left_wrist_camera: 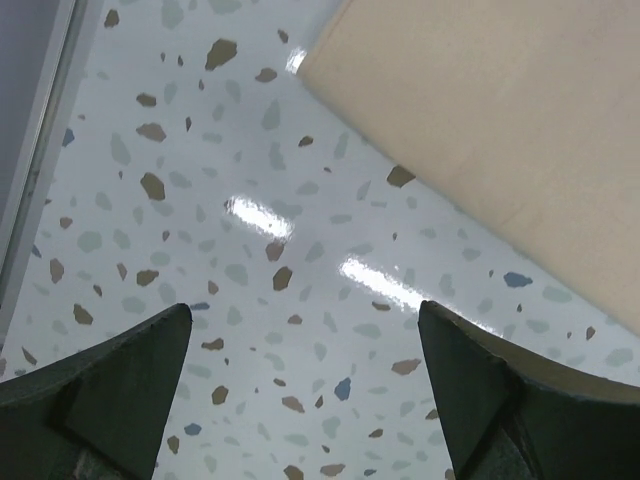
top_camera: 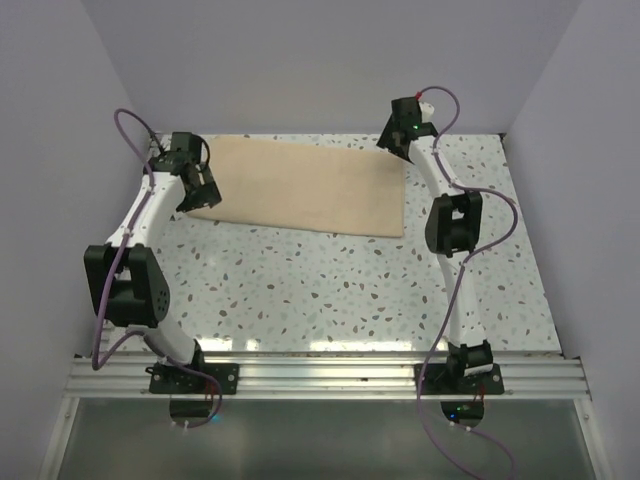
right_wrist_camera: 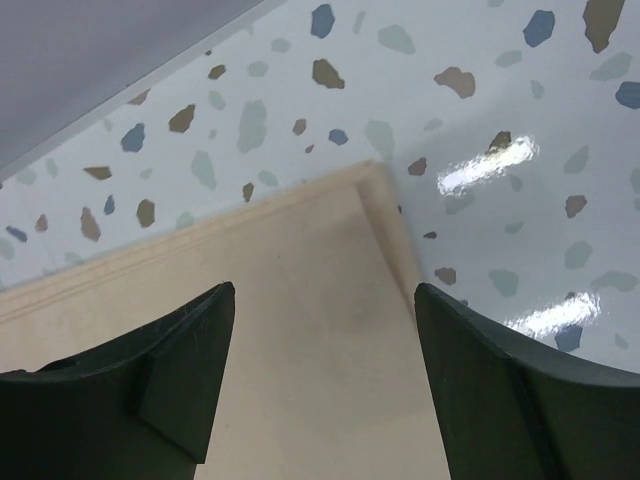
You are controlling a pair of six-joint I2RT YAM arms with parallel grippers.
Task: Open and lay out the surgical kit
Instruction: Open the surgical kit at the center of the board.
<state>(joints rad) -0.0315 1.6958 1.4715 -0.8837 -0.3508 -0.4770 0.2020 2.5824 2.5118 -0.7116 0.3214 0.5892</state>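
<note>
Flatly spread, the wrap lies on the speckled table toward 12 o'clock from the arm bases, its long side running across from 9 to 3 o'clock. It looks like a closed tan rectangle, and nothing of what may be inside shows.

The left gripper hangs at the wrap's 9 o'clock end. Its wrist view shows the left gripper with its fingers spread wide and nothing between them. Only bare table lies below the gap, and the wrap fills the 1 to 2 o'clock part of that view, its edge slanting down toward 4 o'clock.

The right gripper sits over the wrap's far right corner, at about 2 o'clock on the cloth. Its own camera shows the right gripper also wide apart and holding nothing. The wrap lies under the gap, its corner pointing toward 12 o'clock, with a narrow hem-like band along both edges. The left gripper does not touch the cloth; whether the right one does cannot be told.
</note>
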